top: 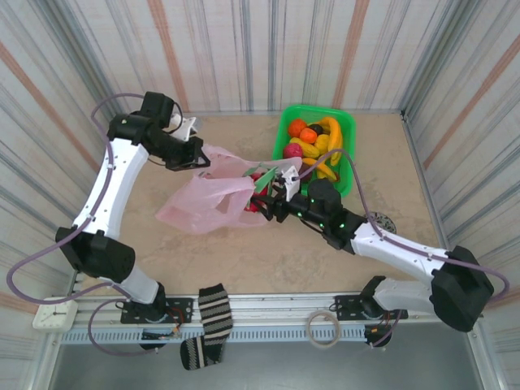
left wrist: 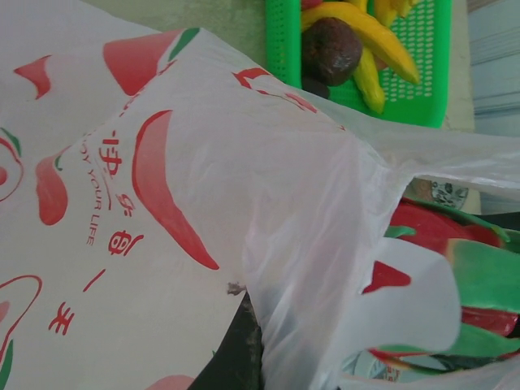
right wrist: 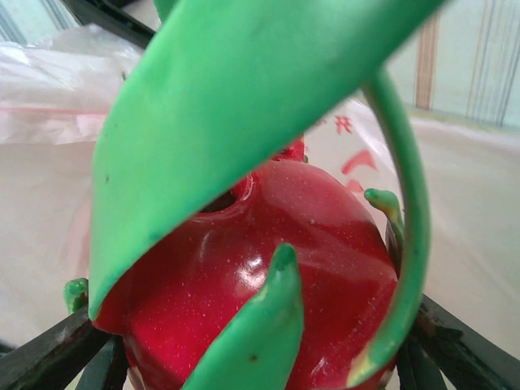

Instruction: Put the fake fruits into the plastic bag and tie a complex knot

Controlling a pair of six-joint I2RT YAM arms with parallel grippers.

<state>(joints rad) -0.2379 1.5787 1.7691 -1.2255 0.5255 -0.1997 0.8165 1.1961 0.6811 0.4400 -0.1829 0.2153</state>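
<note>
A curved green leaf of the red fruit (right wrist: 268, 276) is looming closest to the right wrist's lens. The glossy fruit is sitting between the dark fingers (right wrist: 49, 361) of the right gripper (top: 266, 197), whose jaws are standing wide and clamping it. Seen from above, that gripper is hovering at the right-hand mouth of the plastic bag (top: 199, 203), which is lying mid-table, left of the green basket (top: 348, 122). The left gripper (top: 197, 159) is pinching the bag's far left edge with its jaws fully closed, lifting the film so the mouth is gaping toward the fruit. The step in hand appears to be loading, with this fruit going into the bag. The next move is calling for a push further left past the rim, then a release, without dragging the thin film. Whether the bag is already holding anything I cannot tell. The basket, at the back just right of centre, is holding the other fake fruits (top: 313, 138): orange and red round ones, a dark purple one (left wrist: 329, 49) and yellow bananas (left wrist: 370, 36). The handles are not yet being knotted
</note>
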